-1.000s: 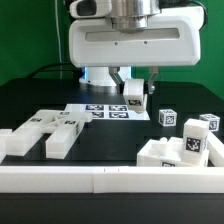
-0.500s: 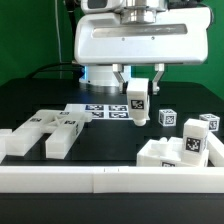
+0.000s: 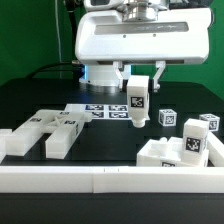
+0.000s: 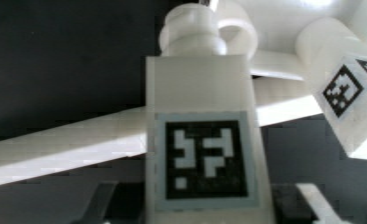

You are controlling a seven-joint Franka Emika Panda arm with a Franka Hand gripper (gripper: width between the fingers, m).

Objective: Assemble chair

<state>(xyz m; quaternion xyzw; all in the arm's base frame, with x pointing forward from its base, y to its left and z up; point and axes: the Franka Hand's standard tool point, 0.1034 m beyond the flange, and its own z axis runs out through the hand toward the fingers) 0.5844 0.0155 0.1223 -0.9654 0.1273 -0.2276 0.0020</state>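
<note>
Exterior view: white bar (image 3: 137, 103) clamped between jaws.

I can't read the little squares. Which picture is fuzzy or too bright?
Wrist view: the chair bar runs down the middle of the picture. Its tag looks a bit soft, but its far end still shows its rounded shape. Exterior view: the light is even with no strong glare, but the tag on the small cube is too tiny to read.

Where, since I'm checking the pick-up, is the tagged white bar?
In the exterior view the white bar is held upright in the gripper, beside the marker board, to the exterior view's left of the small tagged cube.
</note>
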